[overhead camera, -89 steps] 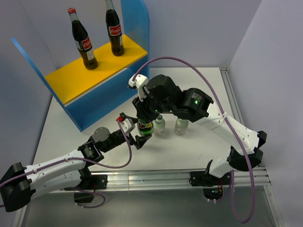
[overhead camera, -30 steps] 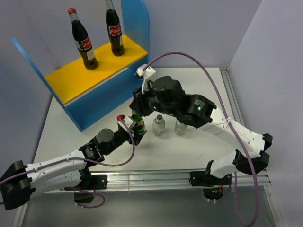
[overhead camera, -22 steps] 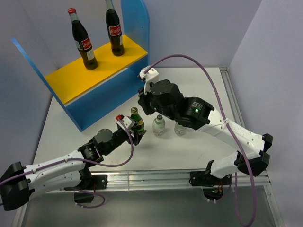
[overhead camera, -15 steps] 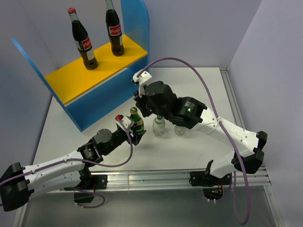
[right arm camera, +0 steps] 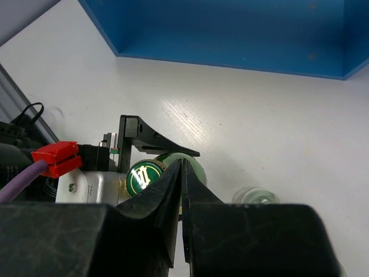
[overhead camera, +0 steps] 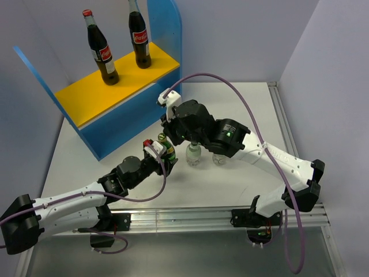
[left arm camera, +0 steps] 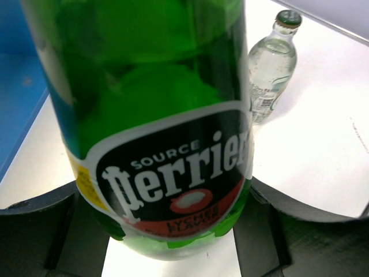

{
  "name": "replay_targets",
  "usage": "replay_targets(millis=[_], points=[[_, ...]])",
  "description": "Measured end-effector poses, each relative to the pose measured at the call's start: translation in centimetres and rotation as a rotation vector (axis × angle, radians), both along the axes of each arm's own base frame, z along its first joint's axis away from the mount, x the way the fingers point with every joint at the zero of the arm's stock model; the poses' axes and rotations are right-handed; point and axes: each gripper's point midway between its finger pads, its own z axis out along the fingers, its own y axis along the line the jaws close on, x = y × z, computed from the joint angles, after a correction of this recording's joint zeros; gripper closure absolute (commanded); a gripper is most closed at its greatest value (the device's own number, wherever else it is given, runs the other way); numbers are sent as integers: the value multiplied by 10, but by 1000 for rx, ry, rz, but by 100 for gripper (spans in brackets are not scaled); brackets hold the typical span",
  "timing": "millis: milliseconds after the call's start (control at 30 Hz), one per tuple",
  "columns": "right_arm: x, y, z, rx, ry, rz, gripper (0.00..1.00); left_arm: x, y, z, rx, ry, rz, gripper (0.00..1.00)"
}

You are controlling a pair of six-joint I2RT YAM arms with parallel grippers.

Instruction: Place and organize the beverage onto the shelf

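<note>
Robot lab cell: plain grey walls (overhead camera: 242,34) box in a white table (overhead camera: 207,184), aluminium rail (overhead camera: 184,216) at bottom, mock blue shelf (overhead camera: 115,124) upper left.

My left arm (overhead camera: 69,203) and right arm (overhead camera: 282,161) are white plastic shells over black joints, each trailing a purple cable (right arm camera: 20,178), with a small green light (overhead camera: 227,131) on the right, a red plug (right arm camera: 56,157) on the left, and black wedge-shaped fingers (right arm camera: 164,196) on my right gripper (right arm camera: 181,164).

We see a white table (overhead camera: 248,109) boxed in by plain pale lilac walls (overhead camera: 242,34) on the left, far and right sides — soft, even light, and a metal rail (overhead camera: 190,214) along its near edge.
</note>
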Motion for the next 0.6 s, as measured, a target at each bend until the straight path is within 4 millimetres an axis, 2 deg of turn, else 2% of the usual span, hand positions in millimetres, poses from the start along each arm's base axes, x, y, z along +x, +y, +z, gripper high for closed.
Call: replay_targets(millis=[167, 267, 300, 367, 433, 500, 600], points=[[8, -6, -3, -7, -9, -67, 84, 10, 5, -8, 12, 17, 62, 100], [18, -15, -3, -12, -21, -158, 67, 23, 13, -17, 27, 31, 142, 100], [24, -20, -3, -12, -26, -199, 51, 29, 17, -20, 30, 36, 176, 100], [33, -32, -7, -10, -32, -263, 41, 42, 27, -26, 36, 44, 255, 100], [42, -53, -13, -18, -36, -332, 32, 55, 39, -30, 30, 48, 338, 100], [47, -74, -15, -12, -42, -388, 29, 69, 51, -30, 8, 45, 418, 100], [47, -99, -5, 33, -59, -439, 28, 87, 68, -22, -54, 19, 528, 100]])
